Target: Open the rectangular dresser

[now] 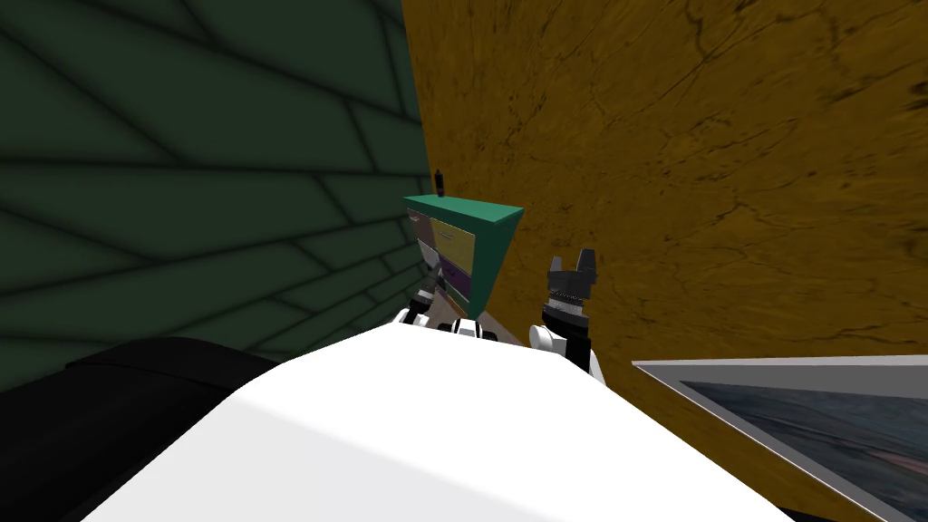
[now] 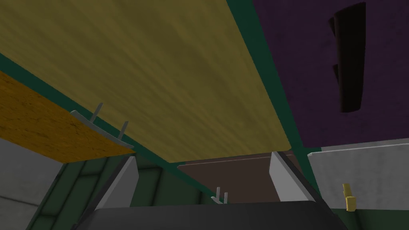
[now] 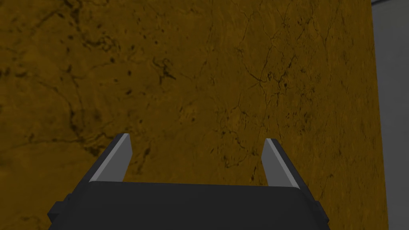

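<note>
Against the ochre wall [image 1: 725, 136], near its corner with a dark green wall [image 1: 181, 181], stands the dresser [image 1: 497, 245], a green-framed box. The left hand [image 2: 203, 155] hangs close before its front, fingers spread and holding nothing. The drawer fronts differ: yellow drawer with a grey bar handle [image 2: 102, 127], purple drawer [image 2: 303, 80]. The right hand [image 1: 573, 265] is raised just beside the dresser, likewise spread.
</note>
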Motion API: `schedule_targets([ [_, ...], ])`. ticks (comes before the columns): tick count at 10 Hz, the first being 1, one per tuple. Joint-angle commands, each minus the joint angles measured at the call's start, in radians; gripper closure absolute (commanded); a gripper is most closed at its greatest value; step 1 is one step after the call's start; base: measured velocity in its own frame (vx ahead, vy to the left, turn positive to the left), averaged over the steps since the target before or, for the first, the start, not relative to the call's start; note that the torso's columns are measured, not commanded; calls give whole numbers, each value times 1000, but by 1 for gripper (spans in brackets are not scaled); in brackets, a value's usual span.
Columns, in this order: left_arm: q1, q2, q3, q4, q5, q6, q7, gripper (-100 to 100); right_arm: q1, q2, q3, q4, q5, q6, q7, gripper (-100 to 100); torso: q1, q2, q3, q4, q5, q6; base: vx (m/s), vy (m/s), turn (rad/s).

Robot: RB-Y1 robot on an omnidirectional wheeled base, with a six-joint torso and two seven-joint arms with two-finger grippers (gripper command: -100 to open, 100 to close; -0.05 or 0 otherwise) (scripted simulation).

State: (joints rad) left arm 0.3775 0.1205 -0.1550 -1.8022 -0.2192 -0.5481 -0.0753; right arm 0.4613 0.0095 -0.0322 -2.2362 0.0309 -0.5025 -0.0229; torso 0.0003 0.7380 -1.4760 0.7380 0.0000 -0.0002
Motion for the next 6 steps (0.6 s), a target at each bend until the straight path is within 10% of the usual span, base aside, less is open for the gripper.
schedule_targets([
  [1,-16,24,-20,63,-16,3,-7,-100,0,0,0,0,0,0,0,0,0,0,0,0,0,0,1,13,-119],
  [6,-43,60,-50,166,-40,1,-19,-100,0,0,0,0,0,0,0,0,0,0,0,0,0,0,2,9,-85],
])
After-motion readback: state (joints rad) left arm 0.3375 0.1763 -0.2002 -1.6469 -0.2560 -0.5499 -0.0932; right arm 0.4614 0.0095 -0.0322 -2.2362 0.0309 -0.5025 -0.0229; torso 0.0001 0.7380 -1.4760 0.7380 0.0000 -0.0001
